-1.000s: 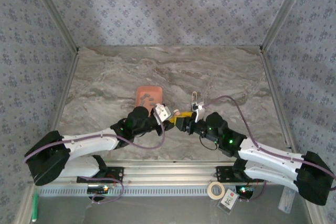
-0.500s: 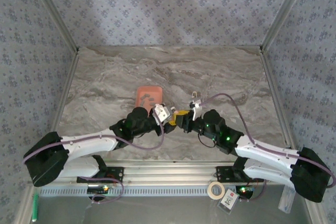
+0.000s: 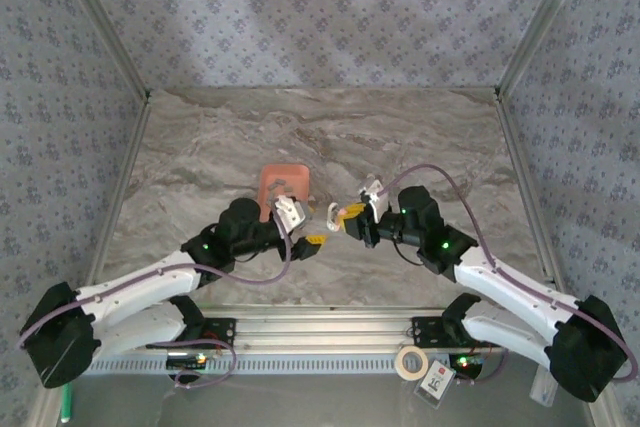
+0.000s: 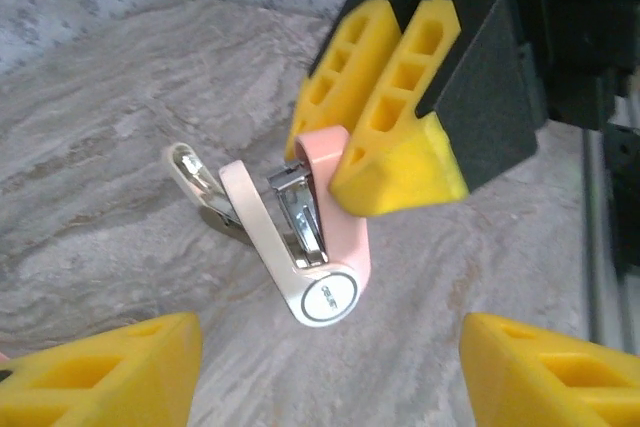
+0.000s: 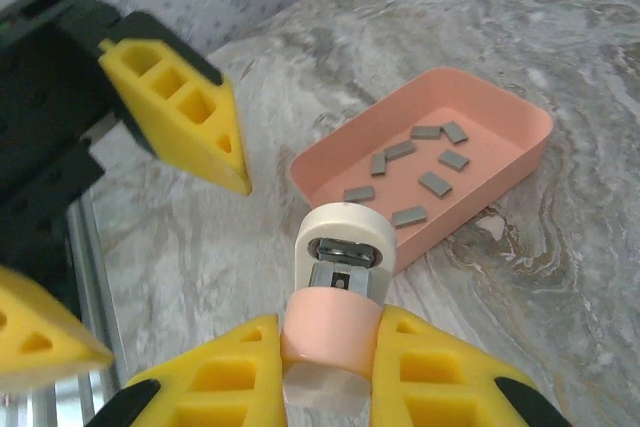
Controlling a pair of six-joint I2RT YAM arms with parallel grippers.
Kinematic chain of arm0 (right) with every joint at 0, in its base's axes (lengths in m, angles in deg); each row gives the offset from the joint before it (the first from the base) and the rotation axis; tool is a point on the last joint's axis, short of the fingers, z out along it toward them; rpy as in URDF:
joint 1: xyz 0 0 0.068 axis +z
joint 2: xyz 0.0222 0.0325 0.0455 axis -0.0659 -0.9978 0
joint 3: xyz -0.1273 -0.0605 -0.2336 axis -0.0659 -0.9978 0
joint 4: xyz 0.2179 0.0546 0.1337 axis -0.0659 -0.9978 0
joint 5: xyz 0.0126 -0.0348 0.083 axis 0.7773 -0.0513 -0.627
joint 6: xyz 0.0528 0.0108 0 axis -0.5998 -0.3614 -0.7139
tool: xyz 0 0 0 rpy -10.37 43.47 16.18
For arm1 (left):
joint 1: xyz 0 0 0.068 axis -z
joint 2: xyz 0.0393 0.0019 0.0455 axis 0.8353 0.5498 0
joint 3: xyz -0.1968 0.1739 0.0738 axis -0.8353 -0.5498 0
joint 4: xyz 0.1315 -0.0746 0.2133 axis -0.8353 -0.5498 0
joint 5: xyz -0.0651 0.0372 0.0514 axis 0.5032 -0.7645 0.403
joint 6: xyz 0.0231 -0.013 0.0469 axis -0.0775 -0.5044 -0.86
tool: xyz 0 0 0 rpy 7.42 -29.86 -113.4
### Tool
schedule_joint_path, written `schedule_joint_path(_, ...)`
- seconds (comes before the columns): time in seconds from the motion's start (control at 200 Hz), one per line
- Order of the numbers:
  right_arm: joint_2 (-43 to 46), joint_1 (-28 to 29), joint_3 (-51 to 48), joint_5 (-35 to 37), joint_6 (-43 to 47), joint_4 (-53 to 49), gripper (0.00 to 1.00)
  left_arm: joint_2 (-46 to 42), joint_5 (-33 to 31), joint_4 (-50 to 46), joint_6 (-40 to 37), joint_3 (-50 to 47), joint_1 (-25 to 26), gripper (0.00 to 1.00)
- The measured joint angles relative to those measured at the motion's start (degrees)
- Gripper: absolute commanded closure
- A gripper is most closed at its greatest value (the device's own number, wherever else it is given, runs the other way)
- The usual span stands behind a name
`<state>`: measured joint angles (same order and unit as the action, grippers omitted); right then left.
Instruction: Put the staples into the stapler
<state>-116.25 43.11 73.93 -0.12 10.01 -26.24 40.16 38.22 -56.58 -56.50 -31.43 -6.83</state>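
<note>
The stapler (image 3: 333, 212) is pink and white and hangs open, its metal channel (image 4: 300, 217) bare between the white lid and the pink body. My right gripper (image 3: 352, 219) is shut on the pink body (image 5: 330, 332), holding it well above the table. My left gripper (image 3: 312, 241) stands open a little in front of the stapler, touching nothing, with its fingers (image 4: 100, 377) wide apart. The staples (image 5: 436, 183), several small grey strips, lie loose in the salmon-orange tray (image 5: 505, 182), which sits just beyond the stapler (image 5: 345, 237) and to its left (image 3: 268, 179).
A metal rail (image 3: 320, 332) runs along the table's near edge, with a roll of tape (image 3: 408, 360) and a green marker (image 3: 66, 394) below it. Patterned walls and slanted frame posts (image 3: 100, 22) close in the marble table (image 3: 430, 137).
My left gripper has drawn back from the stapler towards the near left and is now apart from it. My right gripper has closed on the stapler.
</note>
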Motion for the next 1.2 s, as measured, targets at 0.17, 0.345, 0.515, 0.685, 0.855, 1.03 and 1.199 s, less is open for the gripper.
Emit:
schedule_joint_path(0.17, 1.51, -0.31, 2.38, -7.28, 12.13, -8.11, 1.0, -1.44, 4.96, -7.08, -5.33, 2.29, -1.05, 0.33)
schedule_joint_path(0.345, 1.99, 1.7, 5.86, -11.54, 26.53, -16.48, 1.0, -1.36, 10.82, -9.55, -11.02, 2.51, -1.07, 0.37)
schedule_joint_path(0.515, 1.88, 4.81, 7.61, -12.35, 35.82, -20.9, 1.0, 0.2, 14.4, -10.49, -14.8, 2.69, -0.72, 0.42)
schedule_joint_path(0.685, 0.87, 5.22, 8.22, -12.24, 39.45, -22.4, 1.0, 1.77, 16.37, -11.39, -17.18, 3.98, 0.7, 0.48)
schedule_joint_path(0.855, 0.0, 5.6, 8.87, -12.11, 40.74, -23.17, 1.0, 2.29, 16.98, -11.43, -18.27, 4.83, 1.46, 0.51)
schedule_joint_path(1.03, -0.68, 6.1, 9.84, -12.17, 41.38, -24.09, 1.0, 3.02, 16.92, -11.28, -19.19, 5.35, 1.7, 0.64)
schedule_joint_path(1.199, -0.72, 6.19, 10.03, -12.55, 42.14, -25.22, 1.0, 3.43, 16.9, -11.85, -20.2, 5.79, 1.73, 0.76)
